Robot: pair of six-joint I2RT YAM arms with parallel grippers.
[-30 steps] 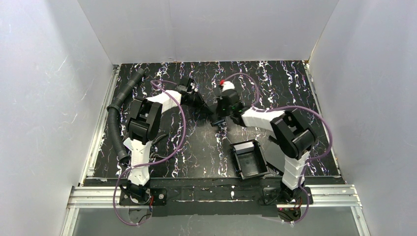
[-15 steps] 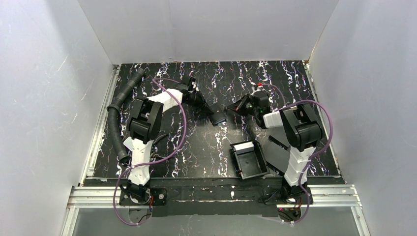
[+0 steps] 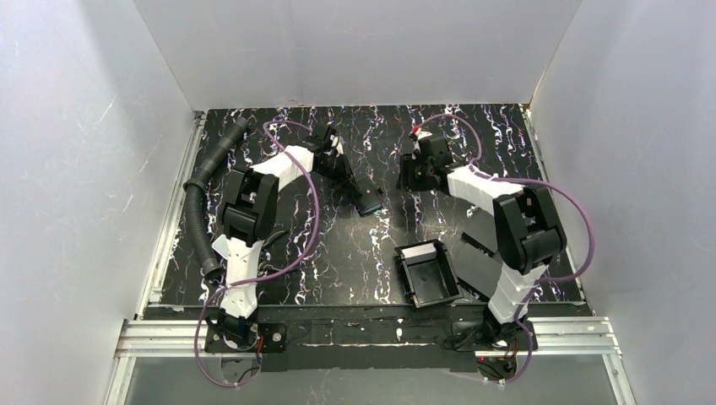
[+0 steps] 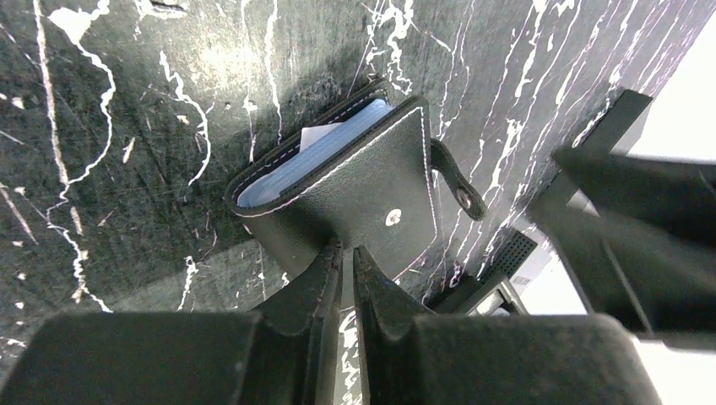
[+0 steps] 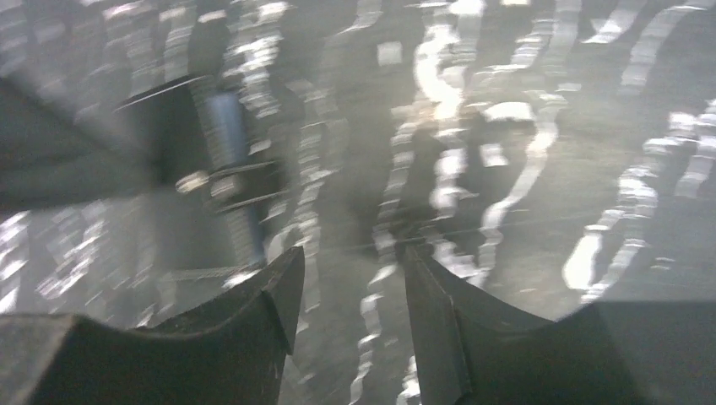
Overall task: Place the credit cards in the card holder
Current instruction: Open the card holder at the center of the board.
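Note:
The card holder (image 4: 363,190), a small black wallet with a snap strap, lies on the marbled table, its pale blue pockets showing. A white card corner (image 4: 317,135) peeks from them. Other credit cards are not in view. My left gripper (image 4: 347,251) is at the holder's near edge, jaws only a crack apart, with table showing through the gap. From above, the holder (image 3: 369,201) lies just beyond the left gripper (image 3: 348,179). My right gripper (image 5: 350,253) is open and empty over bare table, its view blurred. In the top view the right gripper (image 3: 408,179) sits right of the holder.
A black rimmed tray (image 3: 429,272) stands near the front, with flat dark slabs (image 3: 474,253) beside it by the right arm's base. A corrugated black hose (image 3: 205,198) runs along the left edge. White walls enclose the table.
The right arm left the holder, swung a little right, and its jaws opened. The left jaws parted a crack. The holder stays on the table.

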